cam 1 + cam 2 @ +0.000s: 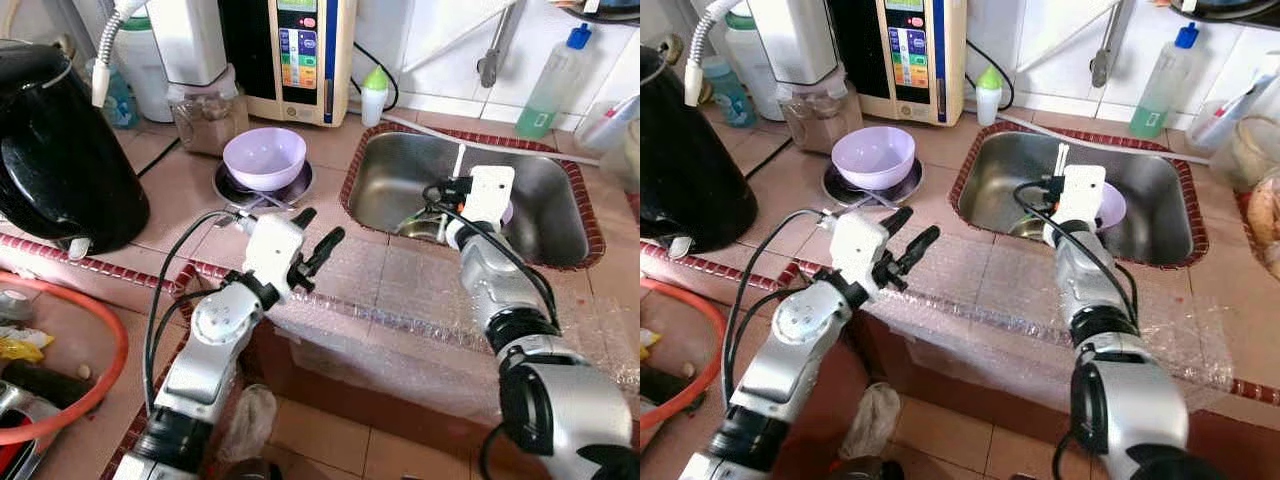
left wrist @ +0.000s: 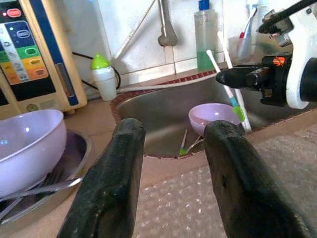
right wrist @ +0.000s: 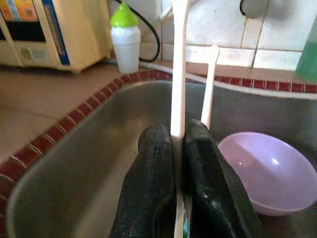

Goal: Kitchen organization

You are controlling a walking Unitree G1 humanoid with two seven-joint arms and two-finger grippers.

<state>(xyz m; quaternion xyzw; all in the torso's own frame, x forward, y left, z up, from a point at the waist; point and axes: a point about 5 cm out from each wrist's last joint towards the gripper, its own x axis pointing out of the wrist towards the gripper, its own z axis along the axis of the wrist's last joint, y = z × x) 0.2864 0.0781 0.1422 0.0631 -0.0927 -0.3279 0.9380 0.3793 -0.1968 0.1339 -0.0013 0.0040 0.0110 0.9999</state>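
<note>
My right gripper (image 3: 179, 136) is shut on a white utensil handle (image 3: 178, 74) and holds it upright over the steel sink (image 1: 400, 170). A second white handle (image 3: 209, 84) stands just behind it. Below lies a purple bowl (image 3: 270, 171) on the sink floor, with some cutlery (image 2: 184, 146) beside it. My left gripper (image 1: 322, 232) hovers open and holds nothing, over the bubble-wrapped counter edge (image 1: 400, 300) left of the sink. Another purple bowl (image 1: 264, 157) rests on a dark plate (image 1: 232, 187) with cutlery, on the counter ahead of that gripper.
A black appliance (image 1: 60, 150) stands at the far left and a water purifier (image 1: 300, 50) at the back. A small green-capped bottle (image 1: 374, 95), the faucet (image 1: 490, 60) and a green soap bottle (image 1: 550, 85) line the wall. An orange hose (image 1: 100, 380) curves low on the left.
</note>
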